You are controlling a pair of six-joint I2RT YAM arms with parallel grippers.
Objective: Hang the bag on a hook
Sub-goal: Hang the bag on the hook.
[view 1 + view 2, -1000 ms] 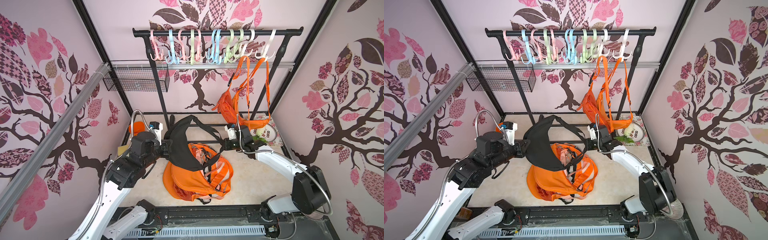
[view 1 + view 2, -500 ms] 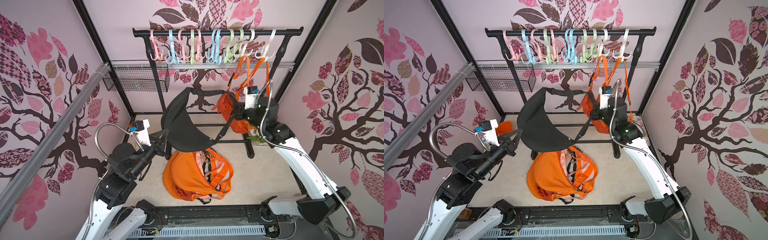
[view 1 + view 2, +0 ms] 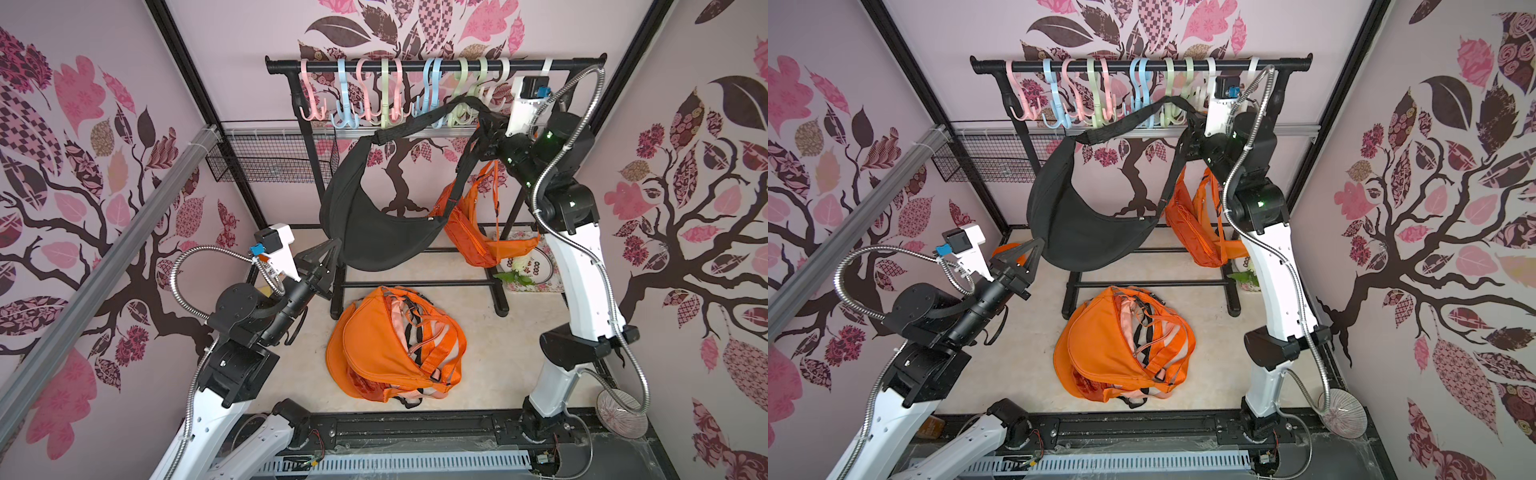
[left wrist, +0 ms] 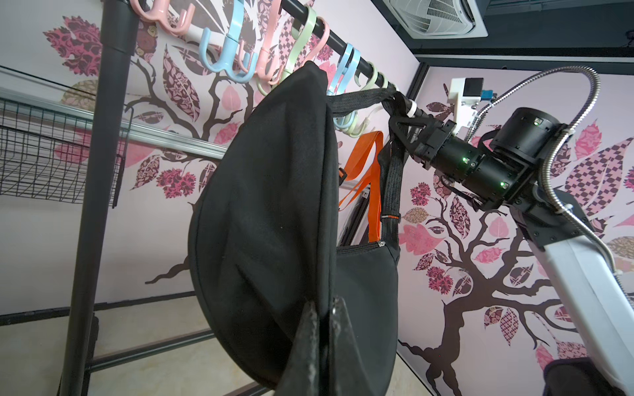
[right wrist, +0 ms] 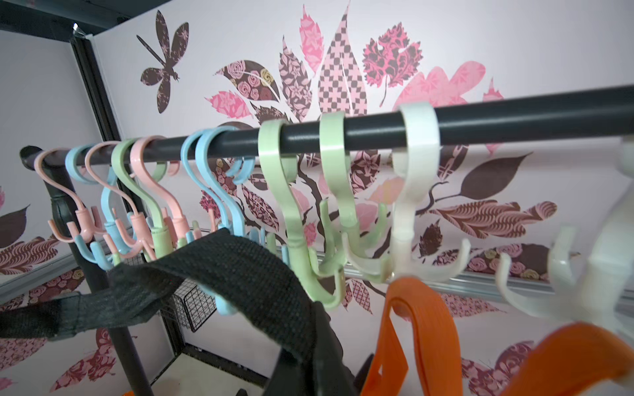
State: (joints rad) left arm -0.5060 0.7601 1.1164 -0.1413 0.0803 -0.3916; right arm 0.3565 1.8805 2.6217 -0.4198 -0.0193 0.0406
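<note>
Right end effector is clamping the strap of the black sling bag, upper right of a top view | strap loop is sitting just below the green hook prongs | left end effector is pinching the bag's lower edge, centre-left | right arm is nearer the hook

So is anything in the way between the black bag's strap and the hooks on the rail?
Nothing visible blocks it. The black strap is held right up by the green hook, not yet over a prong. The white hook beside it already carries an orange strap.
</note>
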